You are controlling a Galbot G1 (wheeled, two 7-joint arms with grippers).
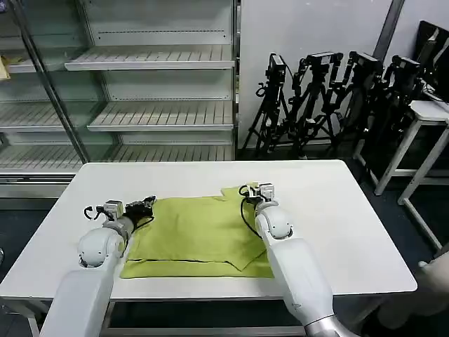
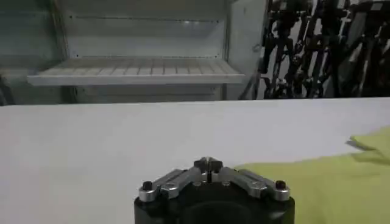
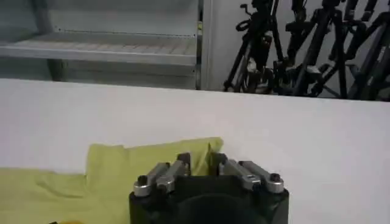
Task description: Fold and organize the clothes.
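Note:
The lime green T-shirt (image 1: 200,232) lies partly folded on the white table (image 1: 337,217), with one sleeve sticking out at its far right corner. My left gripper (image 1: 149,202) rests low at the shirt's far left edge. In the left wrist view its fingertips (image 2: 208,163) meet with nothing between them, and the cloth (image 2: 341,182) begins just beside them. My right gripper (image 1: 254,188) is down at the far right sleeve. It (image 3: 201,162) stands open, with a raised ridge of the lime fabric (image 3: 134,164) between the fingers.
Empty metal shelving (image 1: 161,91) stands behind the table. Black tripods (image 1: 330,98) cluster at the back right, next to a small white table (image 1: 428,119). Bare tabletop stretches to the right of the shirt and beyond it.

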